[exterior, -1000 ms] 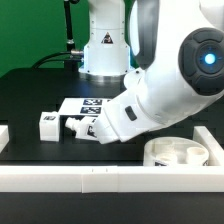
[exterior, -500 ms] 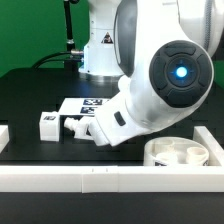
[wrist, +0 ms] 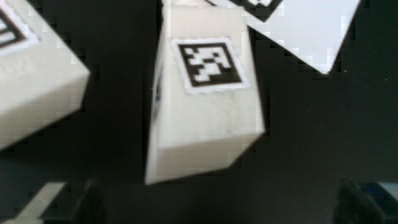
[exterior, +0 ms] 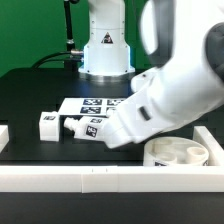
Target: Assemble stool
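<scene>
The stool's round white seat (exterior: 178, 152) lies socket side up at the exterior view's right, close to the front rail. Two blocky white legs lie side by side on the black table, both showing tags. The arm's white hand slants down onto the right-hand leg and hides its own fingers there. In the wrist view that tagged leg (wrist: 205, 105) fills the middle, and a second leg (wrist: 36, 85) lies beside it. My gripper (wrist: 214, 205) is open. Its dark fingertips (wrist: 50, 203) stand wide apart, with nothing between them.
The marker board (exterior: 88, 103) lies flat behind the legs, and its corner (wrist: 306, 35) shows in the wrist view. A long white rail (exterior: 90, 181) runs along the table's front, with another piece (exterior: 4, 136) at the exterior view's left. The robot's base (exterior: 104, 45) stands behind.
The arm's upper links have swung, and the joint with the blue light has partly left the view. The hand stays low over the right-hand leg. The legs and seat have not moved.
</scene>
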You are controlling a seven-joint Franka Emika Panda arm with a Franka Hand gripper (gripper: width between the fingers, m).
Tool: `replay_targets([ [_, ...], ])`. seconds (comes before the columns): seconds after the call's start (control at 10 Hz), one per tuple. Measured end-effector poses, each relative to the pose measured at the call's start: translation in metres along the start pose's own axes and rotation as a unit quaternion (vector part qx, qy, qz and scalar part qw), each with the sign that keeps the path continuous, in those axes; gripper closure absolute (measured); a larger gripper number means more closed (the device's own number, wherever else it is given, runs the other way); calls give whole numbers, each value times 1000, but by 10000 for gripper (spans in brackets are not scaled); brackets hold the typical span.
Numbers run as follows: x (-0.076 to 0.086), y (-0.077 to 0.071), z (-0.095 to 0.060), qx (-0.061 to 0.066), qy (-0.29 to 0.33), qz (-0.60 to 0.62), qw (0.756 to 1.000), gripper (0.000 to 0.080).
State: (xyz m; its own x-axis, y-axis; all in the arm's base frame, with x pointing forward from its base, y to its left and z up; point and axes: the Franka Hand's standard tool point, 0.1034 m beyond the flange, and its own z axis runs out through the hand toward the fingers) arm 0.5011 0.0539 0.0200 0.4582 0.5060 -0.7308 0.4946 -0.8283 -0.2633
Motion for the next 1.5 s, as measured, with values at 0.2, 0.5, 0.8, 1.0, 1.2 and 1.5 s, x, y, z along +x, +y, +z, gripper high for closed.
replay_targets([
  [0.2, 0, 3, -11, -65, 4, -30, 997, 151],
  [0.5, 1, 6, -9, -60, 4, -26, 998, 151],
  [0.8, -3, 11, -6, -76, 37, -25, 996, 151],
  [1.0, -11, 11, 4, -81, 52, -25, 995, 151],
  [1.2, -13, 10, 8, -82, 56, -26, 995, 151],
  [1.5, -13, 8, 12, -79, 44, -27, 996, 151],
])
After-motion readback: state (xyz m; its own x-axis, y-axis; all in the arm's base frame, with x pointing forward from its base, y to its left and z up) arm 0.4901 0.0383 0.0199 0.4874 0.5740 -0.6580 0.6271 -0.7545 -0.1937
